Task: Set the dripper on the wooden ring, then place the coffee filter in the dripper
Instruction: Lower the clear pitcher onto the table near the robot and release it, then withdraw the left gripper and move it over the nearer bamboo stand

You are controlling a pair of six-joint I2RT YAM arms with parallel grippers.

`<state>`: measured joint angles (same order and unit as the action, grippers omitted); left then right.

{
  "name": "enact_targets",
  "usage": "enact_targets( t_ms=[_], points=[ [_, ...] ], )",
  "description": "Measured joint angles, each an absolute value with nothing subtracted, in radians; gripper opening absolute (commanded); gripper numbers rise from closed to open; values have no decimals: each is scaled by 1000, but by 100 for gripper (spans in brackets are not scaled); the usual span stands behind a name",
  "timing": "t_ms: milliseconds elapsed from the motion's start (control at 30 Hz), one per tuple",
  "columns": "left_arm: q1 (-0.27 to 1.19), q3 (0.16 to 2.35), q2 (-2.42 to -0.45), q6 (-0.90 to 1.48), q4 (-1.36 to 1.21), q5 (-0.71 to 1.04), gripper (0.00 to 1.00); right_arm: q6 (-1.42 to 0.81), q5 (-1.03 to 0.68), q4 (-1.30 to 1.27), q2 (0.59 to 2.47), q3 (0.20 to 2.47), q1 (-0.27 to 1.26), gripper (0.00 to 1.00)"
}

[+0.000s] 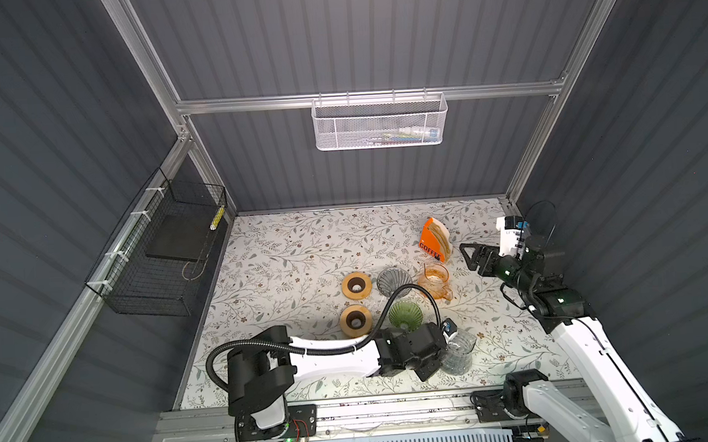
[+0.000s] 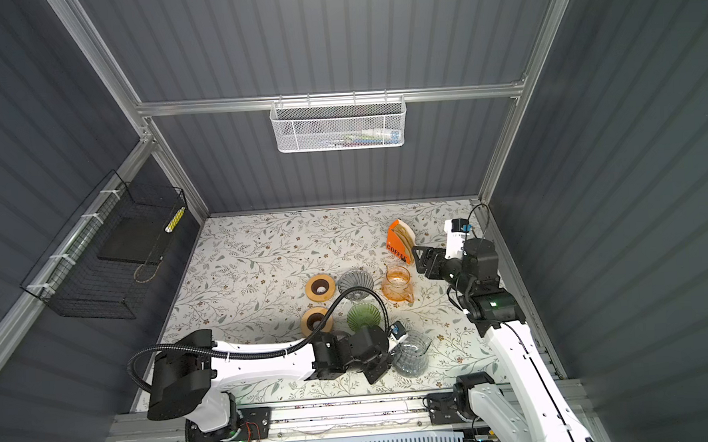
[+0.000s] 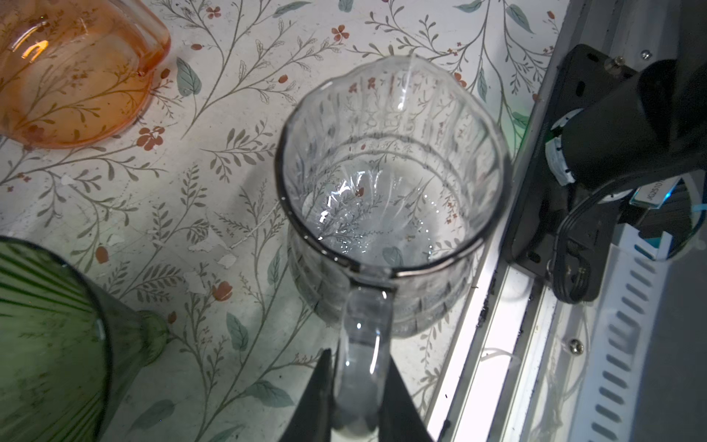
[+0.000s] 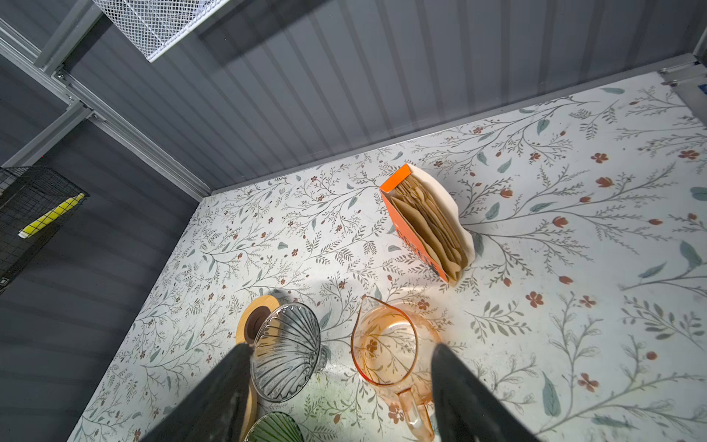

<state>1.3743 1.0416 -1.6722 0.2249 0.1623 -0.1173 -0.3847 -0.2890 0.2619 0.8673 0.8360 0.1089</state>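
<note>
Robot lab test cell, grey panelled walls [image 1: 376,42], aluminium frame [image 1: 254,104], floral tabletop [image 1: 287,250]

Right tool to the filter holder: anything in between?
Nothing visible. In a top view only bare table lies between the open right tool and the orange filter holder. The orange pitcher stands beside that line, not on it.

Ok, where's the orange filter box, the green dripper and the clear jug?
orange filter box [image 1: 428,243], a top view, its orange front.
green dripper [image 1: 405,314], a top view, its ribbed bowl.
clear jug [image 3: 390,183], left wrist view, its glass bottom.
</note>
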Motion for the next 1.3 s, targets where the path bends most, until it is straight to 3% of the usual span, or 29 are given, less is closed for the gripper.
enact_targets(
  t_ms=[667,900,1300],
  points=[
    [1375,1049,-1672,222,168,-187,32,-385,-300,260,867,836,109,75],
    [1375,1049,-1666,228,174,-191,39,-386,-308,259,867,836,109,75],
    [1375,1057,-1501,250,239,-205,39,-389,-311,263,867,836,109,74]
  ],
)
